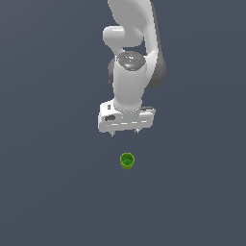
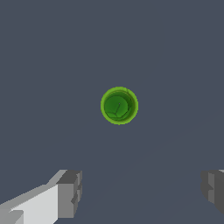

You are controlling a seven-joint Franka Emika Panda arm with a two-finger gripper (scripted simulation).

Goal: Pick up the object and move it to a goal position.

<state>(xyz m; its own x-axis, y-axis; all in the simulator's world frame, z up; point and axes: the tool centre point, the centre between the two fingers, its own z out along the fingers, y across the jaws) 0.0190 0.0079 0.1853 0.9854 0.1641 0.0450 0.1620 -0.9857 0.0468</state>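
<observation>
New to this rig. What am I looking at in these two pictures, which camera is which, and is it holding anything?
It is a simulated scene. The white machine is a Franka Panda arm with a gripper at its end. The exterior view is from a camera off the arm; the wrist view is from a camera on the wrist, looking past the two grey fingertips. On the plain dark surface stands a small green cup, hollow side up. The jaws are open, apart from the cup, and hold nothing.

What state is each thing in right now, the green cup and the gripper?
green cup: upright on the floor, hollow side up, untouched, apart from the fingers.
gripper: open, fingers spread wide, holding nothing, above the cup.
</observation>
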